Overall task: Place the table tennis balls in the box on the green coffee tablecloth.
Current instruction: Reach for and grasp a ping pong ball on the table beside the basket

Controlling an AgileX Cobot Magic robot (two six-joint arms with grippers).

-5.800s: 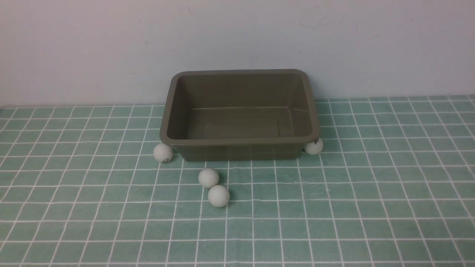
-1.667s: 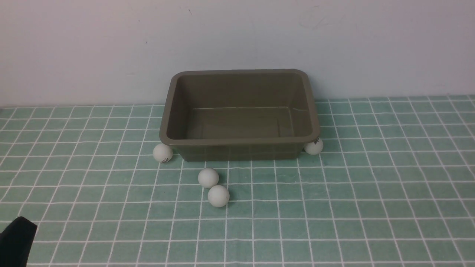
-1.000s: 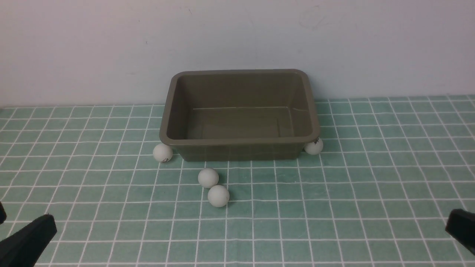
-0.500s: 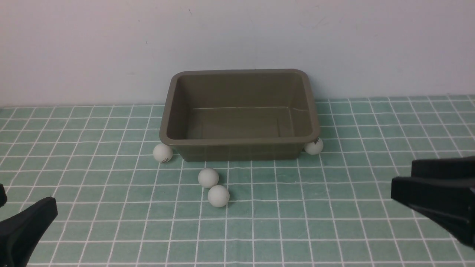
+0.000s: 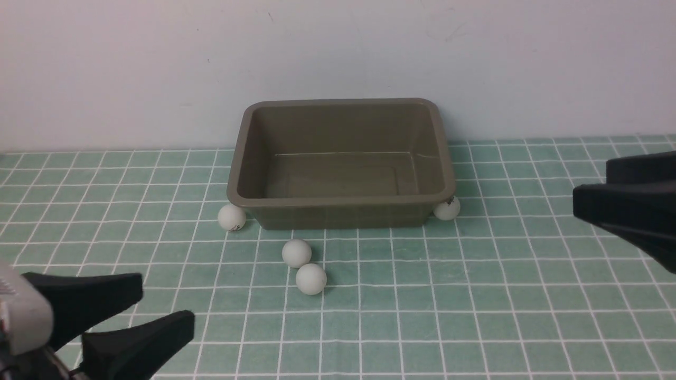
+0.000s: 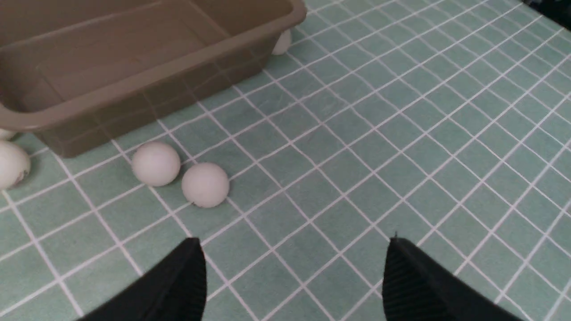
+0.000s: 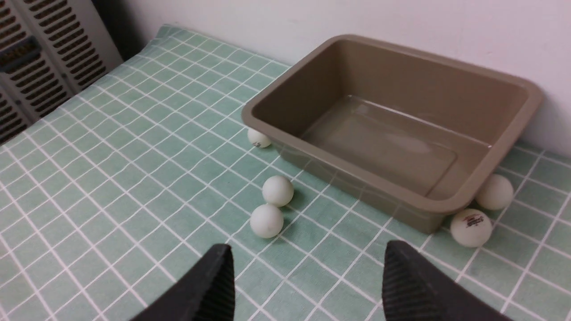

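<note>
The left arm closes in on the table tennis balls (image 5: pixel 296 253), every one of them outside the empty box (image 5: pixel 338 201) that stands on the green coffee tablecloth (image 5: pixel 475 316) covering the table. Two balls lie just beside each other in front of the box. A left-corner ball (image 5: pixel 232 217) sits against its left front corner. At its right end are a logo-marked ball (image 7: pixel 471 227) and, behind that, a plain ball (image 7: pixel 494 191) that the front view hides.

The left gripper (image 5: pixel 158 306) hangs high over the cloth short of the pair, jaws apart with nothing between them. The right gripper (image 5: pixel 591 183) is off to the right of the box, likewise parted and empty.

The balls are light and round, so a finger clipping one of the pair would probably send both rolling. The corner balls are tucked under the flared rim, where a reaching gripper could knock the box.

Compared with half a second ago, the left gripper is further in toward the pair and the right gripper is higher in the front view. The balls and box are where they were.
</note>
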